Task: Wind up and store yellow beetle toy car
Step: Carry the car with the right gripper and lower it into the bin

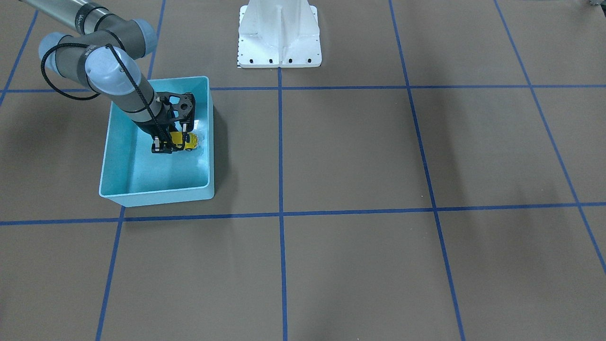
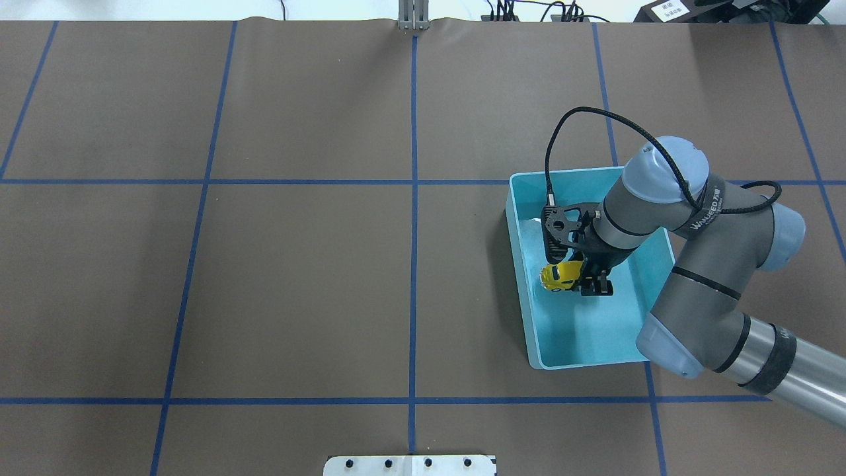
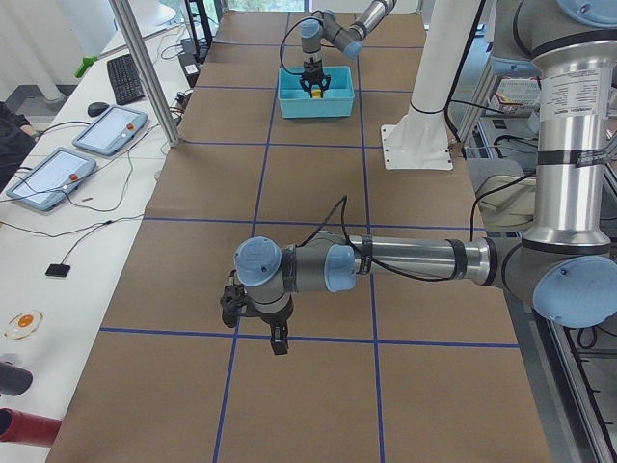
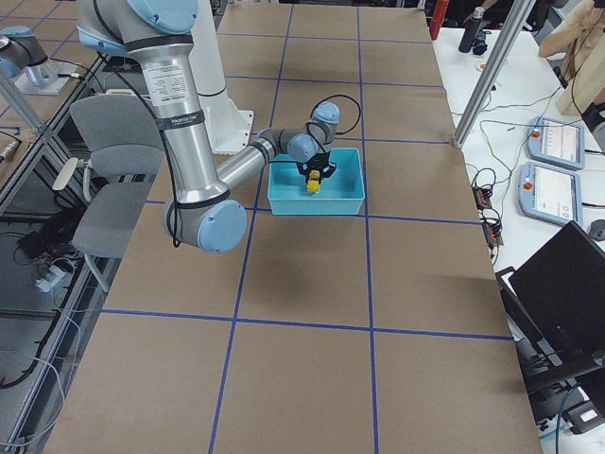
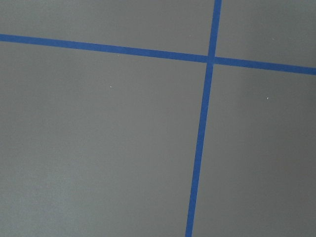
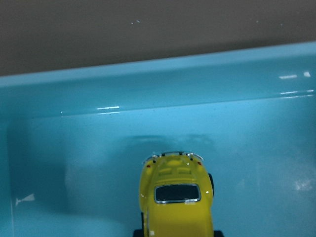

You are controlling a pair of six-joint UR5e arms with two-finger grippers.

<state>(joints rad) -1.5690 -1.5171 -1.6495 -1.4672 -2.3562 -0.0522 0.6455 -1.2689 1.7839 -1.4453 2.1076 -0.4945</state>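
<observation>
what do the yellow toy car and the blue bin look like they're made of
Yellow beetle toy car: glossy painted shell with chrome-look bumper trim; metal or plastic, unclear. Light blue bin: likely smooth moulded plastic, given its shiny highlights and rounded rim.
</observation>
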